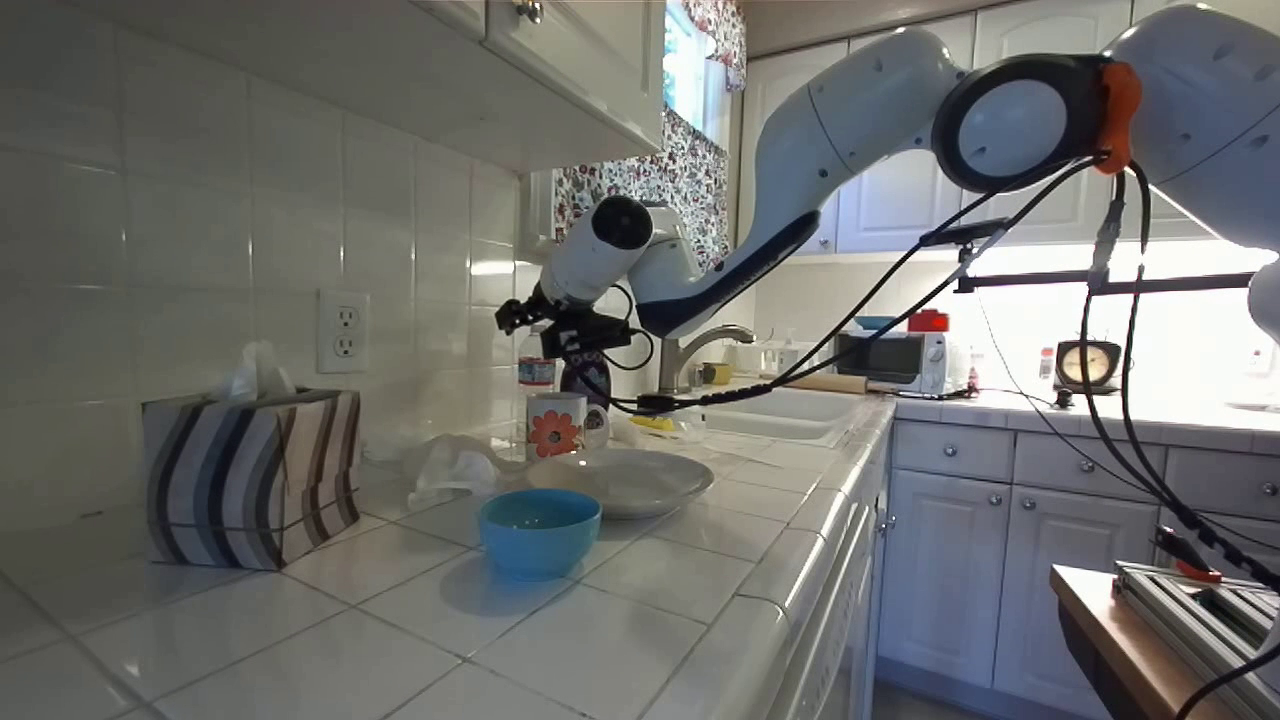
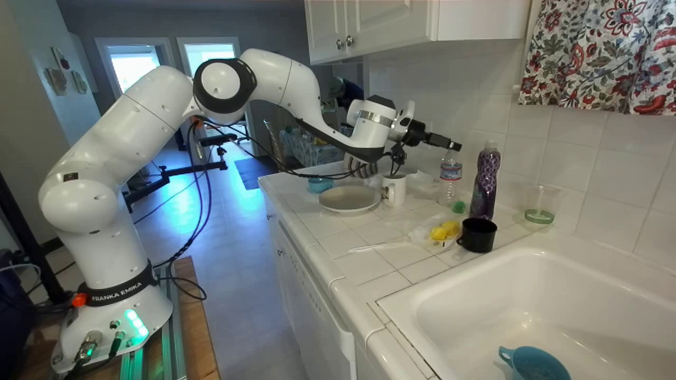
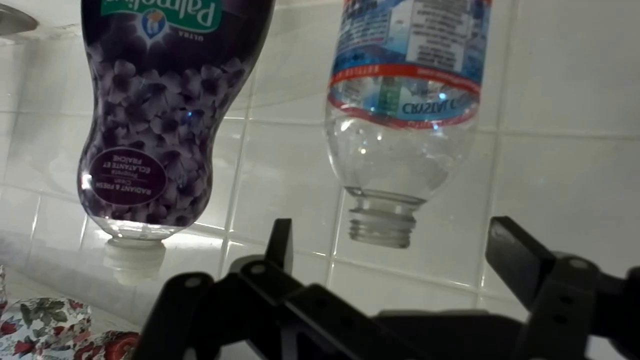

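My gripper (image 3: 391, 240) is open and empty, its two black fingers wide apart. The uncapped neck of a clear water bottle (image 3: 400, 150) shows between the fingers in the wrist view, which stands upside down. In an exterior view the gripper (image 2: 454, 145) is level with the top of the water bottle (image 2: 450, 177); I cannot tell if they touch. A purple dish soap bottle (image 3: 150, 125) with a white cap stands beside it, also seen in an exterior view (image 2: 485, 182). A white mug with an orange flower (image 1: 556, 428) stands on the counter below the gripper (image 1: 520, 315).
A grey plate (image 1: 640, 480), a blue bowl (image 1: 540, 535) and a striped tissue box (image 1: 250, 480) stand on the tiled counter. A black mug (image 2: 477, 235), a yellow item (image 2: 444, 230) and a clear cup (image 2: 540, 211) are near the sink (image 2: 449, 306). A blue cup (image 2: 536, 364) lies in the sink.
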### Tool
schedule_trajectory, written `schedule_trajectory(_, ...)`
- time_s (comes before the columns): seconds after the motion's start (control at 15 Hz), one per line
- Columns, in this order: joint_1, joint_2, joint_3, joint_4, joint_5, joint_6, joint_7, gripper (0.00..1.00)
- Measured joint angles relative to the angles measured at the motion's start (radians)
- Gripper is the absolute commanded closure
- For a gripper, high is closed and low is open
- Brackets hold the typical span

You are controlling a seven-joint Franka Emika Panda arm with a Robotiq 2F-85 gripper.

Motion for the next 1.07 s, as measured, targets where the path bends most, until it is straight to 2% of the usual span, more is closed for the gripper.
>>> schedule_trajectory(0.53,0.03,0.014,-0.031,0.0,0.0,-0.004,0.012,0.0)
schedule_trajectory(1.07,0.098,0.021,-0.082,-0.029,0.0,-0.083,0.086,0.0)
